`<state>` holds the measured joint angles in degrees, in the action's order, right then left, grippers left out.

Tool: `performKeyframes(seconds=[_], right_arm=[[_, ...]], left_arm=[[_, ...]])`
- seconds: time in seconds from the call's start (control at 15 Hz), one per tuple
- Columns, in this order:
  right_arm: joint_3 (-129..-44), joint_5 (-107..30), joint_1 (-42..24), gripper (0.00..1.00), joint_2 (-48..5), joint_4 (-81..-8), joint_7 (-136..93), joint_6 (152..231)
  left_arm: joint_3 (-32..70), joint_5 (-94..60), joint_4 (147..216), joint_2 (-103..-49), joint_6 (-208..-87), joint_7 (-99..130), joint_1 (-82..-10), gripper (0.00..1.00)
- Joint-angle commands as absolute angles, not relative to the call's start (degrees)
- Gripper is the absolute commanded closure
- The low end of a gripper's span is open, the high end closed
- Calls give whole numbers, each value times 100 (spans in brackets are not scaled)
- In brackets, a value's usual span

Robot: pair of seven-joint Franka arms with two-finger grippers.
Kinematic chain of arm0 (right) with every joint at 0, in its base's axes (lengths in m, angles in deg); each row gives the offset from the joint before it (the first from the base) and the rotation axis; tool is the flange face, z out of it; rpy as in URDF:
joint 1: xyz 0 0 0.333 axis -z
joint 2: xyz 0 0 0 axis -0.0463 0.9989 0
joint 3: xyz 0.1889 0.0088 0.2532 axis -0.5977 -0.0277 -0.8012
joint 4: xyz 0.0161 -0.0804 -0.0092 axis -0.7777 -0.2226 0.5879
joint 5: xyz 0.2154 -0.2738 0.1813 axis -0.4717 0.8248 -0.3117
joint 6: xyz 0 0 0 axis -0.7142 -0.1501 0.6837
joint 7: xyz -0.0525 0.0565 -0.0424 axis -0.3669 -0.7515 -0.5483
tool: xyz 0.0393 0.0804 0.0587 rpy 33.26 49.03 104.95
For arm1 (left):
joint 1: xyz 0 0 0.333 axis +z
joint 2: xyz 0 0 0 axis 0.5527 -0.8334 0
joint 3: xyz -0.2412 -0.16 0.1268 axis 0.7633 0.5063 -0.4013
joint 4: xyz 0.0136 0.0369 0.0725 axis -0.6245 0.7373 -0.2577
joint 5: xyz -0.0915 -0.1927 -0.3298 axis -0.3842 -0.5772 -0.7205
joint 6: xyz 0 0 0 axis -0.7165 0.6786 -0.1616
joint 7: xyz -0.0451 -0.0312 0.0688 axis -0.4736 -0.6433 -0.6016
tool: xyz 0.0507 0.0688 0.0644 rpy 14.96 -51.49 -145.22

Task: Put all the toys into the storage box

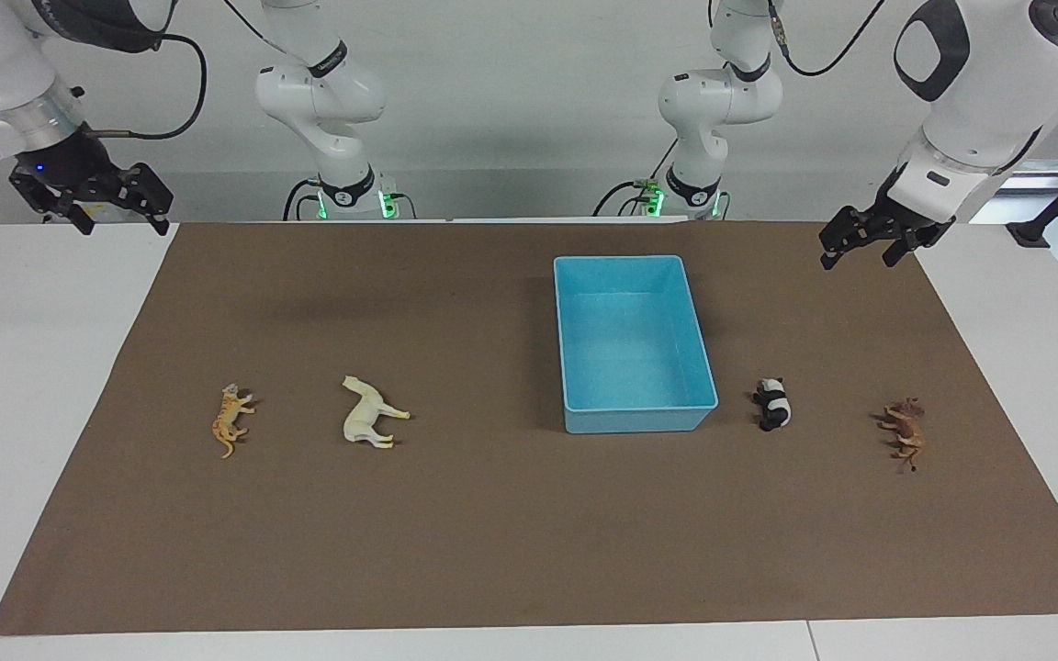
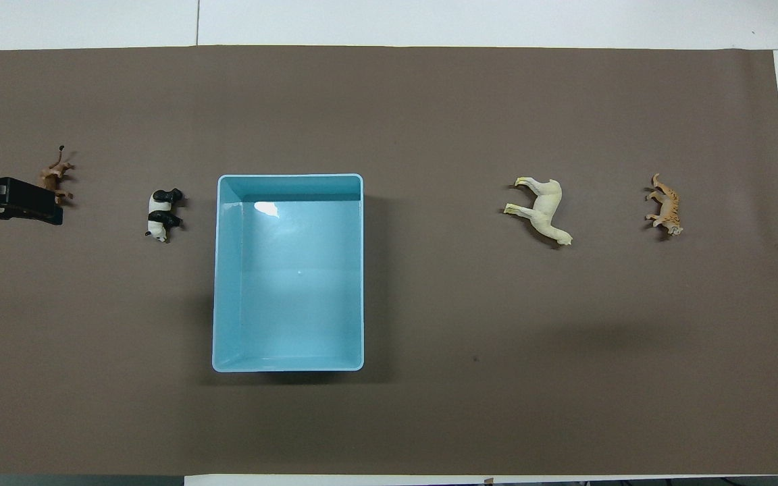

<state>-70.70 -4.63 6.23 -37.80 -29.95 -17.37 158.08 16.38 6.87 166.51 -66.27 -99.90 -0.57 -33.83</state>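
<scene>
Four toys lie on their sides in a row: an orange tiger (image 1: 230, 420) (image 2: 664, 206), a cream-white horse (image 1: 368, 413) (image 2: 546, 210), a panda (image 1: 773, 404) (image 2: 161, 214) and a brown horned animal (image 1: 904, 431) (image 2: 57, 175). Between the horse and the panda stands the light blue storage box (image 1: 639, 420) (image 2: 227, 270), with nothing in it. My left gripper (image 1: 860, 260) (image 2: 31, 201) hangs open over the mat at the left arm's end, well above the brown animal. At the right arm's end, my right gripper (image 1: 125, 225) hangs open over the mat's side edge. It is out of the overhead view.
A brown mat (image 1: 492, 532) covers most of the white table (image 1: 42, 367). The panda lies close beside the box's wall. The tiger and horse lie toward the right arm's end, the panda and brown animal toward the left arm's end.
</scene>
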Motion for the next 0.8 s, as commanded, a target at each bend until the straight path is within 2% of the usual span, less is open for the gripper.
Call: performKeyframes(seconds=[0.0, 0.53, 0.73], right_arm=[[-7091, -577, 696, 0, -3886, -3094, -1628, 15871], [-7091, -507, 696, 0, -3948, -3234, -1760, 15924], [-7091, -507, 705, 0, -4018, -3654, -1786, 16449]], left_arm=[[1643, 597, 16856, -6458, -10118, -73, -3355, 0], [1643, 606, 16856, -6450, -10100, -73, -3355, 0], [1643, 597, 17013, -6389, -10223, -82, -3373, 0]])
